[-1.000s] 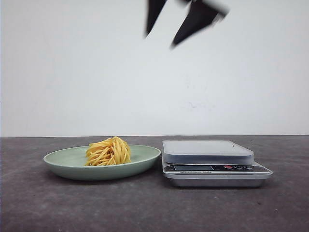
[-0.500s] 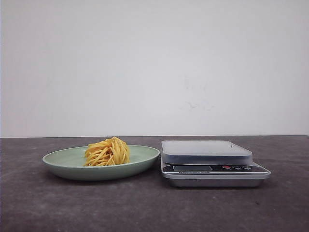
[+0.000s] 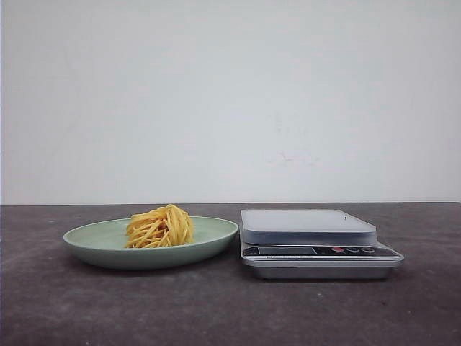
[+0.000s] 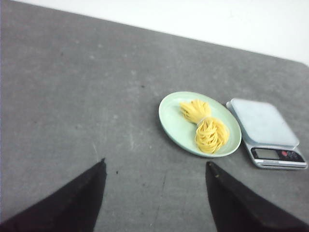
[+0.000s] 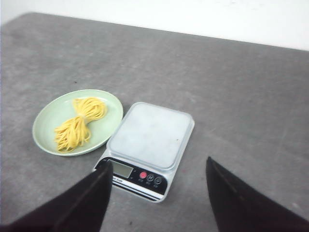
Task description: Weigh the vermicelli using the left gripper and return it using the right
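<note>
The vermicelli (image 3: 160, 227), a nest of yellow-orange strands, lies on a pale green plate (image 3: 209, 241) left of a silver kitchen scale (image 3: 310, 227) whose platform is bare. Neither gripper shows in the front view. In the left wrist view my left gripper (image 4: 155, 166) hangs open high above the table, well short of the plate (image 4: 174, 121) and the vermicelli (image 4: 210, 133). In the right wrist view my right gripper (image 5: 159, 166) is open and empty, above the table near the scale (image 5: 152, 135), with the vermicelli (image 5: 77, 125) on the plate (image 5: 48, 125) beyond.
The dark grey tabletop (image 3: 72, 303) runs back to a white wall (image 3: 230, 101). The scale's display and buttons (image 5: 137, 174) face the near side.
Earlier black open fingers showed at the top of the front view; they have since risen out of it. The vermicelli, plate and scale have stayed put.
</note>
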